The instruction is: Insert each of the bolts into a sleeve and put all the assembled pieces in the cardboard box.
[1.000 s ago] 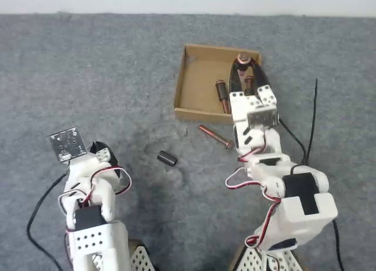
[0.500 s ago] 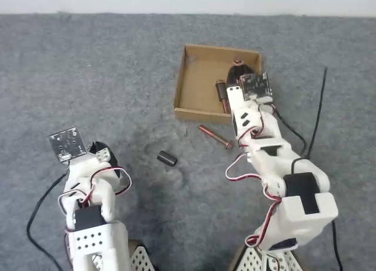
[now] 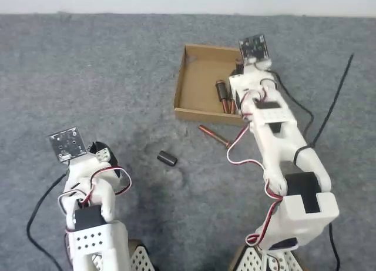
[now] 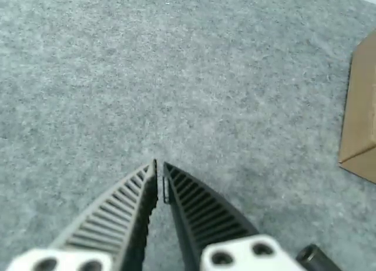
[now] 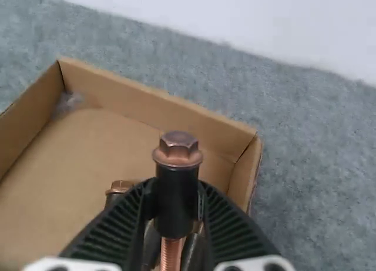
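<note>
Carpet (image 3: 88, 77); cardboard box (image 3: 197, 77) partly behind right arm (image 3: 271, 125)

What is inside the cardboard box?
Two bolts in their sleeves lie in the cardboard box. The right gripper holds another sleeved bolt above it. The arm covers the box's right side.

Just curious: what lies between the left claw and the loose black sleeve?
Only bare carpet separates the left claw from the black sleeve, as the high view shows.
</note>
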Available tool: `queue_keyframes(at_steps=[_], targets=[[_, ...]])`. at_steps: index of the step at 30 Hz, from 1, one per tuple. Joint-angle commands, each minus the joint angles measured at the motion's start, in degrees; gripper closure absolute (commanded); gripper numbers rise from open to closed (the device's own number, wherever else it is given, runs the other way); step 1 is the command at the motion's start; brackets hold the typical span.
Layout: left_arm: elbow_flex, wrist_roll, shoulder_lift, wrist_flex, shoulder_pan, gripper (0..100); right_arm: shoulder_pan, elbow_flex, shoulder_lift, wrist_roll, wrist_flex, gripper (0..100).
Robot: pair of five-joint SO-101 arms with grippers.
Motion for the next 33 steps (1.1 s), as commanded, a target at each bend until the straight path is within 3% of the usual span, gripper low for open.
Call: queue_keyframes(at_steps=[1, 16, 22, 28, 33], targets=[[-0.66, 0.44, -0.35, 0.44, -0.35, 99, 0.22, -9.76, -1.10, -0.62, 7.08, 99.0], [-0.66, 0.44, -0.35, 0.44, -0.44, 99, -2.15, -34.73, 20.00, -0.62, 28.97, 98.8], [-0.66, 0.44, -0.35, 0.44, -0.44, 99, -2.24, -36.75, 21.76, -0.70, 30.81, 98.6], [-0.66, 0.44, -0.35, 0.44, -0.44, 99, -2.33, -37.01, 21.32, -0.70, 35.74, 86.7], [-0.66, 0.44, -0.35, 0.44, -0.44, 99, -2.51, -40.18, 19.03, -0.62, 41.36, 86.5]])
